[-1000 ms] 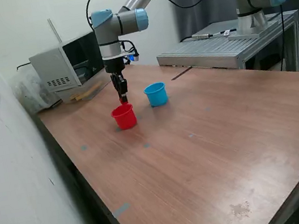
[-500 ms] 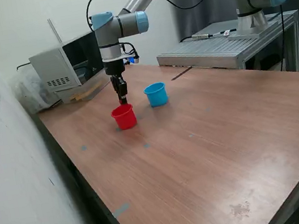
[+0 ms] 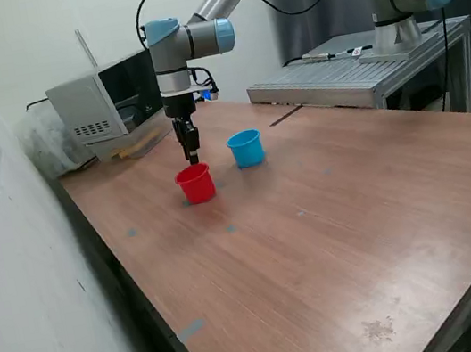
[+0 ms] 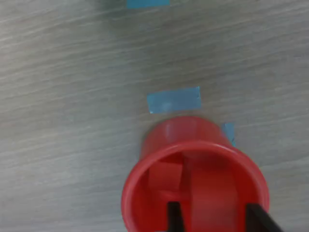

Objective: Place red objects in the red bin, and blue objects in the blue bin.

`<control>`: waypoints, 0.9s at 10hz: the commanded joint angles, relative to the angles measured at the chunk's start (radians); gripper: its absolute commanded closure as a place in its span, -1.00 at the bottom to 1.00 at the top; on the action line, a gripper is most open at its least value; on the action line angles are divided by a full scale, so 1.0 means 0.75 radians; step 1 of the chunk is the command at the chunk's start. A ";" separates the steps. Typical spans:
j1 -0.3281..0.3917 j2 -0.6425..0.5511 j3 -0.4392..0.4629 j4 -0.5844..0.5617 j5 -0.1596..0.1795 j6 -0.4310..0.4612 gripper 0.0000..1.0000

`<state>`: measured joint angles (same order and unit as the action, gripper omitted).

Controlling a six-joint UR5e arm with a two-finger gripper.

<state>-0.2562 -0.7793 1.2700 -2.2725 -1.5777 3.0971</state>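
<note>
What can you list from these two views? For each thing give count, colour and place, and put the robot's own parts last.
Red cup: one, red, on the table directly under the gripper.
Red cube: at least one, red, inside the red cup in the wrist view; a second is unclear.
Blue cup: one, light blue, to the exterior view's right of the red cup, apart from it.
Tape marks: several, light blue, stuck on the table beside the red cup.
Table: one, brown wood grain.
Box-shaped appliance: one, grey and black, at the table's far end.
Metal bench: one, grey, behind the table.
Gripper: one, black, above the red cup, fingers apart, holding nothing.
</note>
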 commanded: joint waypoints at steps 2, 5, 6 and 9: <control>0.000 -0.004 0.002 -0.005 0.001 0.000 -1.00; 0.014 -0.130 0.063 0.009 -0.001 -0.002 -1.00; 0.039 -0.234 0.118 0.031 -0.001 0.000 -1.00; 0.151 -0.594 0.219 0.398 -0.007 0.012 -1.00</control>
<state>-0.1836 -1.0915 1.3962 -2.1065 -1.5806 3.1008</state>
